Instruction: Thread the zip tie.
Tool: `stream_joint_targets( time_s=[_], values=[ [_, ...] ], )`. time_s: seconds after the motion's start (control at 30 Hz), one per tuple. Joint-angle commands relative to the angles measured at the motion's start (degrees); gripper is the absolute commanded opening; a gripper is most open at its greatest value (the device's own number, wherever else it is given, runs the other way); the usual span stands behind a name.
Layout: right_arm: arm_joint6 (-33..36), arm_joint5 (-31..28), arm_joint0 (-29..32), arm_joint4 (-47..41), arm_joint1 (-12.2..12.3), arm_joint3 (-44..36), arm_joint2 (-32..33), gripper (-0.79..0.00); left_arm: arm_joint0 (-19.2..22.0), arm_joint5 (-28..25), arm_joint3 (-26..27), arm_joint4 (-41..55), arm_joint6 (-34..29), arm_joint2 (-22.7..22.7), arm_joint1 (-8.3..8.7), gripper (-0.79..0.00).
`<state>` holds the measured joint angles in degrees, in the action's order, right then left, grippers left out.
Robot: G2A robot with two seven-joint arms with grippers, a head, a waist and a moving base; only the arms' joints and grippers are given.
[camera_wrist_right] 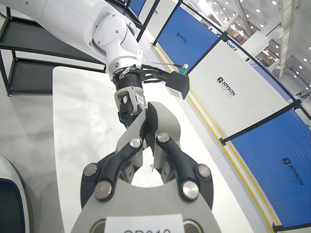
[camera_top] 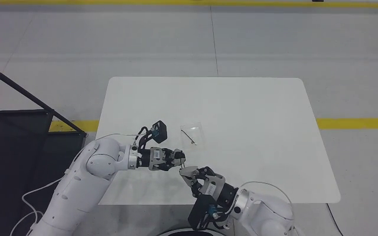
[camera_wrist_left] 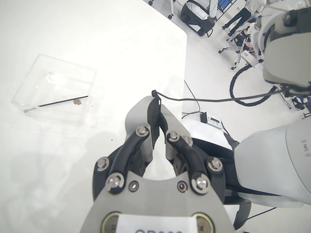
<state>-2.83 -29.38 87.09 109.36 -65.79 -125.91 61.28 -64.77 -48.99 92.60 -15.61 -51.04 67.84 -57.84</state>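
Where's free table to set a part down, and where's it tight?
Free: the table right of the clear tray, out to its right edge, and the strip between tray and far edge. Crowded: the near edge, where left gripper and right gripper meet beside the tray.

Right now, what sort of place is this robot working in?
Most likely a factory hall or robotics test floor. A yellow line marks the grey floor, blue partition panels fence the area under a high ceiling with rows of lights, and wheeled equipment stands beyond the table.
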Motion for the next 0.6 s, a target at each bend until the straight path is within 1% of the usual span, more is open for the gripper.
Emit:
stream_joint_targets(
  time_s=[0.0,0.3,0.57],
  values=[
    [0.23,0.21,-0.03,-0.09,0.01,0.06,-0.03,-0.785,0.00,0.00,0.00,0.00,0.00,0.00,0.00,-0.785],
    [3.04,3.04,-0.13,0.19,-0.18,-0.05,-0.84,-0.785,0.00,0.00,0.00,0.00,0.00,0.00,0.00,-0.785],
    [2.65,5.11,0.14,0.12,-0.22,-0.31,-1.02,-0.785,0.00,0.00,0.00,0.00,0.00,0.00,0.00,-0.785]
  ],
)
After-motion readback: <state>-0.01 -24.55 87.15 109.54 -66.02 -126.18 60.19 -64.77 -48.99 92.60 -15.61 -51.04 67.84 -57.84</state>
